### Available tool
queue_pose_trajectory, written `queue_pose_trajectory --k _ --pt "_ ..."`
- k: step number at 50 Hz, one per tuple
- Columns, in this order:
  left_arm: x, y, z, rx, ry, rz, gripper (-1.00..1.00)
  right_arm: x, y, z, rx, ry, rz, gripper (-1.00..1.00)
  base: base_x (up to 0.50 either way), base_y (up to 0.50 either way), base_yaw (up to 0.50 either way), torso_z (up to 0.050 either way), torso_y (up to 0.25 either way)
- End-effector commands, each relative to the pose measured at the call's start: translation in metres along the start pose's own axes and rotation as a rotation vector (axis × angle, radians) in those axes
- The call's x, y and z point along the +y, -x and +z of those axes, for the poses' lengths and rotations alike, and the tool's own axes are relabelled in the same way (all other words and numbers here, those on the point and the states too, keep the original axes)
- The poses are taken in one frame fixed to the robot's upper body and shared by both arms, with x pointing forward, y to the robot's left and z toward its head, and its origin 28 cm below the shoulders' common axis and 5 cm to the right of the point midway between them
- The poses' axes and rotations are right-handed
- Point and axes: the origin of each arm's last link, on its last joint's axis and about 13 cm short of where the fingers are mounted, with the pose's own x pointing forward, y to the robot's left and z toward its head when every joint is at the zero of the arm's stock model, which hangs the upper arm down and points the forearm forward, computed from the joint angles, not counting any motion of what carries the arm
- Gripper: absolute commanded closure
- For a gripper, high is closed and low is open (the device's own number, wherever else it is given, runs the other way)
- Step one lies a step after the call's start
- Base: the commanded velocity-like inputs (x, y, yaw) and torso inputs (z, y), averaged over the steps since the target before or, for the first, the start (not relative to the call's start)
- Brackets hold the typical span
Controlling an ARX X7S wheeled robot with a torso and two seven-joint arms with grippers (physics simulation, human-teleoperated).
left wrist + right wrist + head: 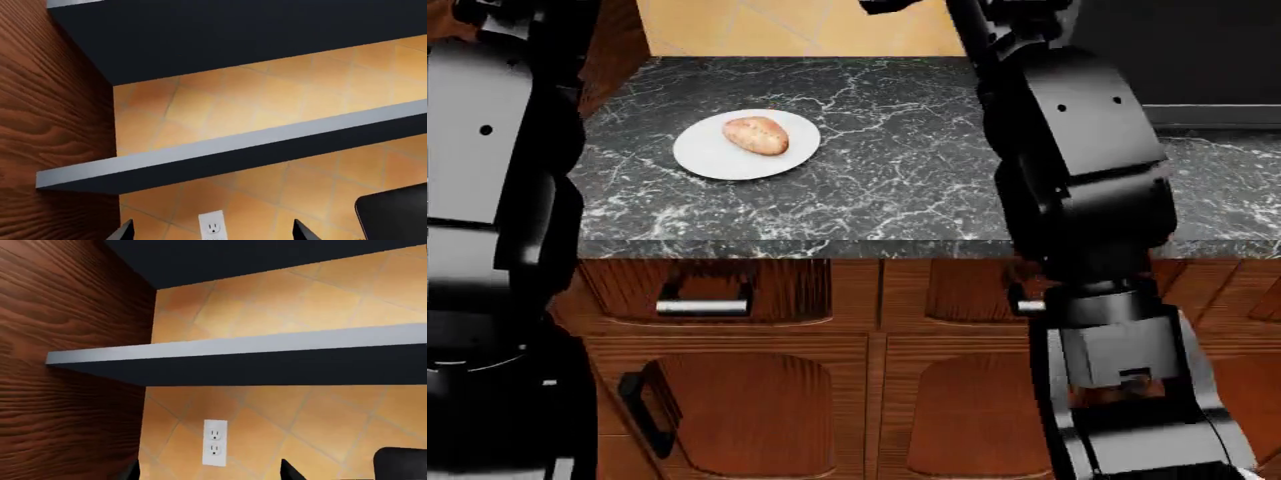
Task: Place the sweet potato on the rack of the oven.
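One sweet potato (755,135) on white plate (707,160), marble counter (894,180), both arms up

Countertop (894,190) polished black marble, white veining. Plate (714,155) smooth glossy white, ceramic-looking. Sweet potato (757,134) matt, speckled rough skin. Cabinet fronts (761,400) reddish-brown wood, visible grain, satin; drawer handle (701,308) brushed metal. Backsplash (293,425) matt orange tile. Shelf (267,357) flat grey top, dark underside. Outlet (214,442) white plastic. Robot arms (1081,170) semi-gloss black plastic.
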Motion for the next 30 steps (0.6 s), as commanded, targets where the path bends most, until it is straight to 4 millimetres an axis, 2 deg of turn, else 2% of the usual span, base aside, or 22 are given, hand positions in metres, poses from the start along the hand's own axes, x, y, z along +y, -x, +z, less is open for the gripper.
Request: queue_pose_trajectory --k 1,6,10,22,30 --pt "0.019 -0.045 0.006 0.004 -0.008 0.084 -1.00 0.008 -0.057 0.000 0.038 -0.072 0.067 -1.00 0.00 0.00 0.00 0.000 0.000" --pt "0.027 -0.063 0.018 -0.013 -0.025 0.100 -1.00 0.019 -0.059 -0.002 0.070 -0.084 0.100 -1.00 0.02 0.00 0.00 0.000 0.000" --pt "0.028 -0.067 0.023 -0.018 -0.029 0.103 -1.00 0.023 -0.059 -0.002 0.076 -0.101 0.110 -1.00 0.22 0.00 0.00 0.000 0.000" --pt "0.024 -0.064 0.041 -0.051 -0.046 0.090 -1.00 0.019 -0.059 -0.001 0.096 -0.144 0.065 -1.00 0.43 0.00 0.00 0.000 0.000" --pt "0.024 -0.061 0.045 -0.068 -0.050 0.096 -1.00 0.021 -0.058 -0.003 0.099 -0.136 0.082 -1.00 0.50 0.03 0.00 0.000 0.000"
